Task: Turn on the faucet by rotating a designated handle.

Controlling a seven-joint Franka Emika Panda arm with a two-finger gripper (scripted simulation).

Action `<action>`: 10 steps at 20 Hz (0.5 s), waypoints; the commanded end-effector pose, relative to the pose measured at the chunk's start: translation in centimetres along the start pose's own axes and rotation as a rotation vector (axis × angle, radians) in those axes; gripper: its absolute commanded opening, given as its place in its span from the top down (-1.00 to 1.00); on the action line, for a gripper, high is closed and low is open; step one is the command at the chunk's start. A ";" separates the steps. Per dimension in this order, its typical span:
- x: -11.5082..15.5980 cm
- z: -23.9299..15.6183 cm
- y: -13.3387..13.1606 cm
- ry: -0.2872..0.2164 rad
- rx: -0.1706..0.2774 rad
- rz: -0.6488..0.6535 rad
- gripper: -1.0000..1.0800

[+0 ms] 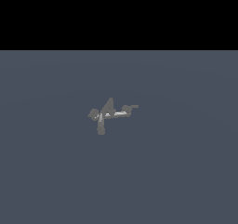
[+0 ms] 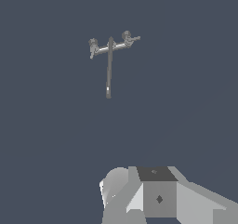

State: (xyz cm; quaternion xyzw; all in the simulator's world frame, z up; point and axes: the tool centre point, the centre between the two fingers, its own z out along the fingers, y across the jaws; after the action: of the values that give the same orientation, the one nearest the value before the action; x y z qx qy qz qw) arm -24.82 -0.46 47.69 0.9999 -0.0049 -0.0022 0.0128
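Grey-blue floor [image 1: 56, 172] | black backdrop [image 1: 119, 14] | faucet [image 1: 108, 112] small, mid-floor

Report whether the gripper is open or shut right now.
Cannot tell. The wrist view shows only part of the gripper, no fingertips; the exterior view shows just the faucet, untouched.

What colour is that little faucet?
Dull grey metal faucet with pale streaks; the wrist view shows it best.

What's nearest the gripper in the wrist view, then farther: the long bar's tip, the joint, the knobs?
1. Bar's tip, facing the gripper.
2. Joint, bar's far end.
3. Knobs, beside the joint; too close to rank against it.
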 end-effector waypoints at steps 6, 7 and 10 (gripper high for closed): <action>0.3 0.4 -0.2 0.000 0.000 0.014 1.00; 0.4 0.6 -0.3 0.000 0.001 0.020 1.00; 1.0 1.4 -0.7 -0.001 0.001 0.046 1.00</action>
State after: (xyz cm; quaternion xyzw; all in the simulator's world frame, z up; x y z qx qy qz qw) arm -24.08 0.01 46.69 0.9997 -0.0217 -0.0019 0.0124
